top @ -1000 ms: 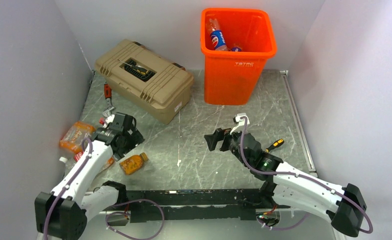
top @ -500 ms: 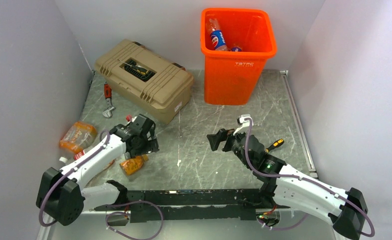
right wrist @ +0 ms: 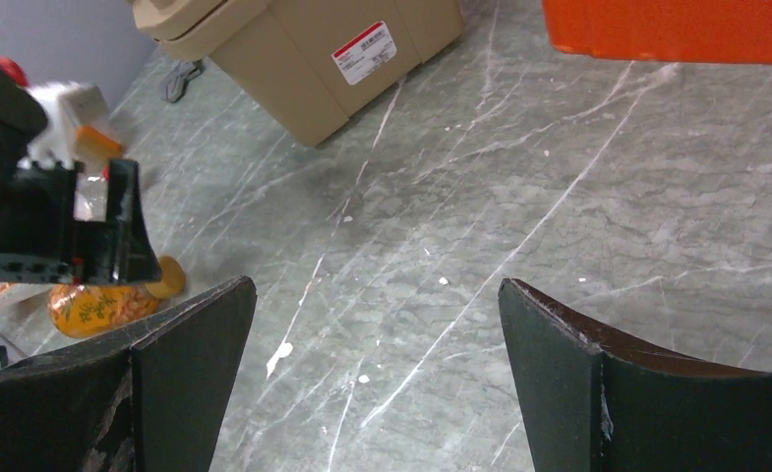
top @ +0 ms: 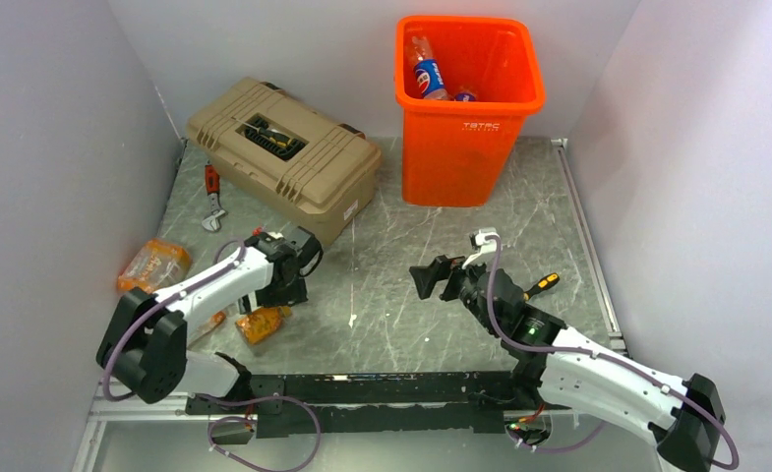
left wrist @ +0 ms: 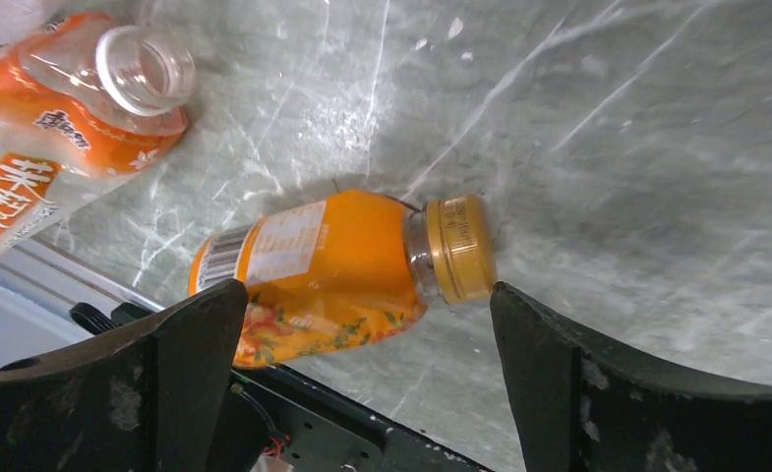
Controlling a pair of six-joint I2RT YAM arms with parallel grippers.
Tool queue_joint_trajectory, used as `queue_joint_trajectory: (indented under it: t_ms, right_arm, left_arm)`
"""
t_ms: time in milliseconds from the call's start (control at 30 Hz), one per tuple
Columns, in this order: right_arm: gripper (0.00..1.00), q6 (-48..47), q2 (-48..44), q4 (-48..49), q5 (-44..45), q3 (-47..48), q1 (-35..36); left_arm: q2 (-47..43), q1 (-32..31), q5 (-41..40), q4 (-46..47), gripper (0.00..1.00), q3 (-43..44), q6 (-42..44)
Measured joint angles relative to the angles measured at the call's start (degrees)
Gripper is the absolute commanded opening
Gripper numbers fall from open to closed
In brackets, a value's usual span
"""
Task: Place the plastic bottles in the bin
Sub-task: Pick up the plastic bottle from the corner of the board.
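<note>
A small orange juice bottle with a yellow cap lies on its side on the grey table; in the left wrist view the bottle lies between my open jaws, untouched. My left gripper hovers open just above it. A second, crushed orange bottle without a cap lies further left, also seen in the left wrist view. The orange bin stands at the back and holds a couple of bottles. My right gripper is open and empty over mid-table.
A tan ribbed toolbox stands back left, with a red-handled wrench beside it. A screwdriver lies by the right arm. Grey walls close in both sides.
My left gripper has turned and come down a little over the small orange bottle. The right gripper has barely shifted.
</note>
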Motion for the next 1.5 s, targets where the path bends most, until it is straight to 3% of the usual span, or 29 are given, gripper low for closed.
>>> queue_joint_trajectory:
  t_ms: [233,533,667,767,800,933,1133,1333,1500]
  right_arm:
    - [0.99,0.17,-2.58,-0.02,0.26,-0.57,0.00]
    - [0.99,0.79,-4.55,-0.70,1.07,-1.11,0.00]
    - [0.99,1.25,-4.92,-1.01,1.11,-1.66,0.00]
    - [0.99,1.57,-4.92,-1.36,1.16,-2.03,0.00]
    - [0.99,1.70,-4.92,-1.49,1.20,-2.14,0.00]
    - [0.99,2.27,-5.16,-2.80,1.46,-2.43,0.00]
    - [0.99,2.62,-6.78,-6.08,1.77,-2.82,0.00]
    - [0.99,2.93,-6.80,-9.35,2.16,-2.82,0.00]
    - [0.99,2.43,-5.62,-11.13,2.10,-1.92,0.00]
  left_arm:
    - [2.93,-1.01,5.70,3.15,0.91,-4.15,0.35]
    - [4.31,-4.22,10.93,8.74,0.72,-5.86,0.07]
    - [4.31,-6.54,12.15,11.67,0.77,-6.73,-0.46]
    - [4.17,-7.76,12.96,13.44,0.90,-7.56,-0.74]
    - [3.74,-8.07,13.22,14.29,0.98,-8.00,-0.85]
    - [0.57,-8.74,15.08,18.84,0.98,-11.23,-0.31]
    - [0.39,-8.94,16.50,21.99,0.62,-11.98,3.26]
    - [0.83,-9.05,18.43,24.39,0.19,-10.97,7.43]
    - [-0.35,-9.09,21.35,25.64,0.09,-8.74,10.73]
